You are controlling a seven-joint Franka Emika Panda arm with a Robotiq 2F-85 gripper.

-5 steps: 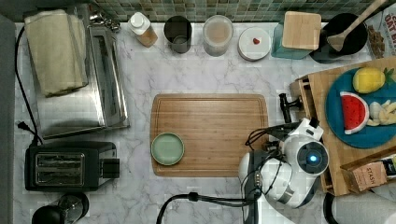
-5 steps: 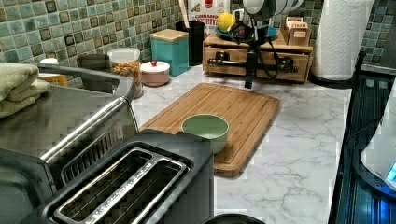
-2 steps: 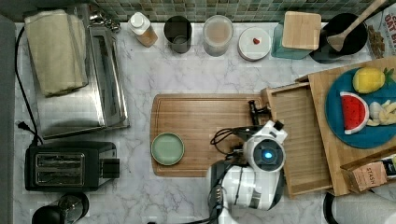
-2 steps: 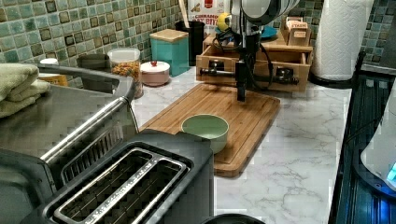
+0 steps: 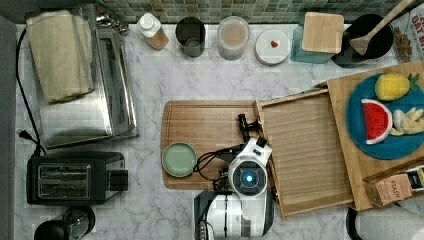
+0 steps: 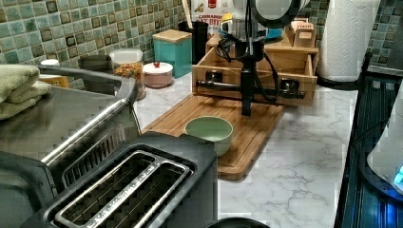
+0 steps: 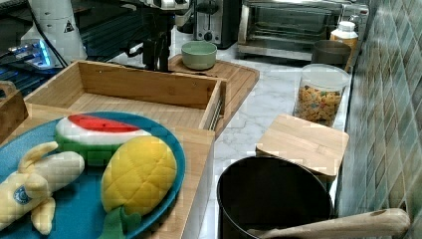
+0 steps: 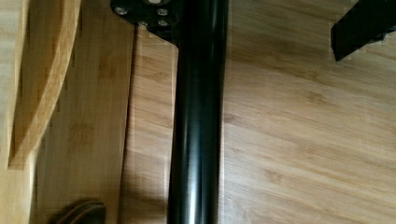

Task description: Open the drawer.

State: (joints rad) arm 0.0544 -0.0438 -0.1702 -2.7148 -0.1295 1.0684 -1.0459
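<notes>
The light-wood drawer (image 5: 310, 150) stands pulled far out of its wooden stand (image 5: 345, 85), and its front overhangs the cutting board (image 5: 205, 125). It holds nothing. Its black bar handle (image 6: 218, 85) runs along the front. My gripper (image 5: 252, 150) points straight down over the middle of the handle (image 8: 196, 116) and straddles it. In the wrist view one black finger (image 8: 364, 23) stands well apart from the bar, so the gripper is open. In the left view the gripper (image 6: 246, 102) reaches down to the bar, above the board.
A green bowl (image 5: 179, 159) sits on the cutting board near the drawer front. A blue plate of toy fruit (image 5: 390, 120) rests on the stand above the drawer. Jars and canisters (image 5: 234, 37) line the tiled wall; toaster oven (image 5: 95, 85) and toaster (image 5: 70, 177) stand at the top view's left.
The drawer was nearly shut a few seconds ago and has slid out toward the top view's left. My gripper moved the same way with the handle, out over the cutting board.
</notes>
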